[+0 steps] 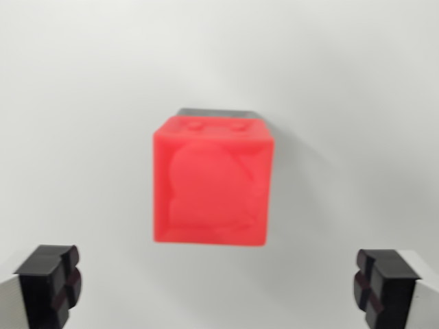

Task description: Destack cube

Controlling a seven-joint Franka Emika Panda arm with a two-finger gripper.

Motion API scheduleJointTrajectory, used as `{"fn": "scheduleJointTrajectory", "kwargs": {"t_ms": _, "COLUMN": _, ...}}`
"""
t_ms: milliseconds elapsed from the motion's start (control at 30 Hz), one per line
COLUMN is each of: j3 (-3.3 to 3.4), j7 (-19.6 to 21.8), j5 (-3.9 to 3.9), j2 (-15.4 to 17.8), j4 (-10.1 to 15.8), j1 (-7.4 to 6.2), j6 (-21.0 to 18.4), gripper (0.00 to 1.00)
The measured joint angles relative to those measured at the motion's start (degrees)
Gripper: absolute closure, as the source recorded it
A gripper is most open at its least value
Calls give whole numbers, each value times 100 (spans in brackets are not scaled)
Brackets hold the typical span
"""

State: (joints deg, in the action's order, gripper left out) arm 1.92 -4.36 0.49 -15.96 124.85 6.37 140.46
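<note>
Claw spread wide over a red cube, nothing lifted yet.

Nearest the camera, the claw [219, 288] stood wide and empty, its two dark fingertips [49, 281] at the lower corners of the wrist view, well apart from the cube on either side. Between and beyond them sat the red cube [211, 181], near the middle of the view, blurred, with small studs on its upper edge. A grey edge [216, 112] showed just behind its top, possibly a second cube beneath it, though that could not be told for certain. Farther out lay only the plain white bench [75, 103]. By my judgement the destacking had not begun: grasp, lift and set-down all remained. No containers were in view.
</note>
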Motion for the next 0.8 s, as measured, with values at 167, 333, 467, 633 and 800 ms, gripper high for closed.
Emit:
{"fn": "scheduleJointTrajectory", "kwargs": {"t_ms": 167, "j3": -2, "j7": -10, "j5": 11, "j2": -230, "j4": 29, "j1": 0, "j6": 259, "gripper": 0}}
{"fn": "scheduleJointTrajectory", "kwargs": {"t_ms": 333, "j3": -5, "j7": -18, "j5": 23, "j2": -433, "j4": 38, "j1": 0, "j6": 473, "gripper": 0}}
{"fn": "scheduleJointTrajectory", "kwargs": {"t_ms": 467, "j3": -8, "j7": -24, "j5": 33, "j2": -610, "j4": 38, "j1": 1, "j6": 651, "gripper": 0}}
{"fn": "scheduleJointTrajectory", "kwargs": {"t_ms": 633, "j3": -17, "j7": -28, "j5": 39, "j2": -789, "j4": 36, "j1": 7, "j6": 823, "gripper": 0}}
{"fn": "scheduleJointTrajectory", "kwargs": {"t_ms": 800, "j3": -26, "j7": -31, "j5": 43, "j2": -944, "j4": 20, "j1": 14, "j6": 961, "gripper": 0}}
